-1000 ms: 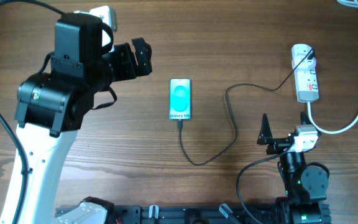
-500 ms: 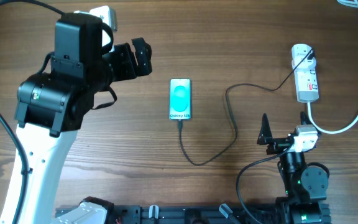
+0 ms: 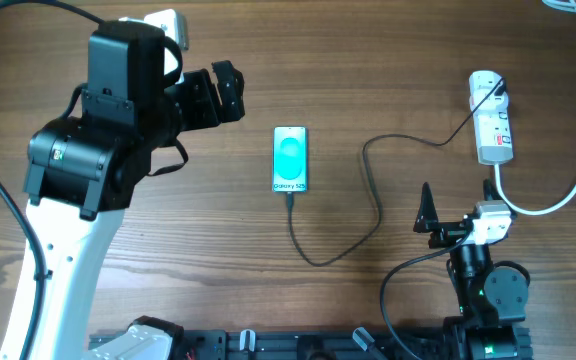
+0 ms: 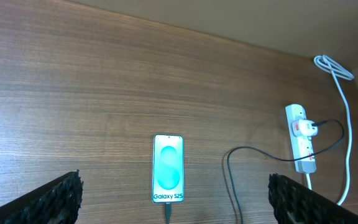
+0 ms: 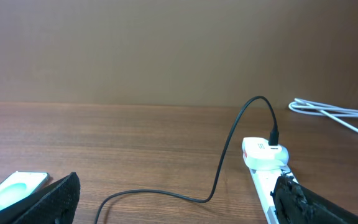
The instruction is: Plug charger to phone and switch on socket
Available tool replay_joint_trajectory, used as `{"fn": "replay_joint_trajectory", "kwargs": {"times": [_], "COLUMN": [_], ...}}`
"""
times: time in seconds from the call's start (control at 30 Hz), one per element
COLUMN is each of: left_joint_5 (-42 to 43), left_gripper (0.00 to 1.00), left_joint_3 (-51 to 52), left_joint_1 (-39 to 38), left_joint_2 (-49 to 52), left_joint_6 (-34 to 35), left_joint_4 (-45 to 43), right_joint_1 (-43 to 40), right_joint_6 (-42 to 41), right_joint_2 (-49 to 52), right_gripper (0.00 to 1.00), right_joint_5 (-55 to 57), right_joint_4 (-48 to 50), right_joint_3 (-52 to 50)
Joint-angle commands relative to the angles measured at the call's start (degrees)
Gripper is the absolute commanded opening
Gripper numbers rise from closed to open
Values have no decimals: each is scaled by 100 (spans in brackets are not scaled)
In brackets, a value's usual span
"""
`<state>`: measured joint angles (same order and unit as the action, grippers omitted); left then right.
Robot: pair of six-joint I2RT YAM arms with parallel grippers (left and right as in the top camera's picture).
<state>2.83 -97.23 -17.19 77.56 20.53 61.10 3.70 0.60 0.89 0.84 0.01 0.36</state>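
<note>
The phone [image 3: 289,159] lies flat mid-table with its teal screen up and "Galaxy" at its near end. The charger [image 3: 370,190], a thin black cable, meets the phone's near edge with its connector [image 4: 166,213]. From there it loops across the wood to a white adapter on the socket [image 3: 491,120]. My left gripper [image 3: 235,95] hangs open above the table, left of the phone, its fingers [image 4: 55,200] wide apart and empty. My right gripper [image 3: 457,205] stands open just short of the socket [image 5: 272,186], holding nothing. The socket's switch state is not readable.
A thick white cord [image 3: 568,195] runs from the socket's near end out to the right and up along the table's right edge, with a coil [image 4: 334,65] at the far corner. Both arm bases [image 3: 483,300] stand at the table's front edge.
</note>
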Motion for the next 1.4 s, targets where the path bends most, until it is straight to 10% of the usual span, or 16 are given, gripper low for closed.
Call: {"fn": "replay_joint_trajectory", "kwargs": {"times": [0.0,0.97,1.37], "left_joint_5": [-59,-251,31], "left_gripper": [100,100,100], "left_joint_3": [24,116,1674], "left_joint_1": [26,33,249], "left_joint_2": [-63,-529,-1547], "left_joint_6": [74,-11,-815], "left_joint_4": [-13,494,352], "right_joint_1": [-2,-2,-2], "right_joint_6": [90,90,90], "right_joint_2": [-68,-68,-68], "right_gripper": [100,100,100], "right_joint_5": [-76,-76,-76], "right_joint_4": [33,33,33], "right_joint_3": [-9,-9,-9]}}
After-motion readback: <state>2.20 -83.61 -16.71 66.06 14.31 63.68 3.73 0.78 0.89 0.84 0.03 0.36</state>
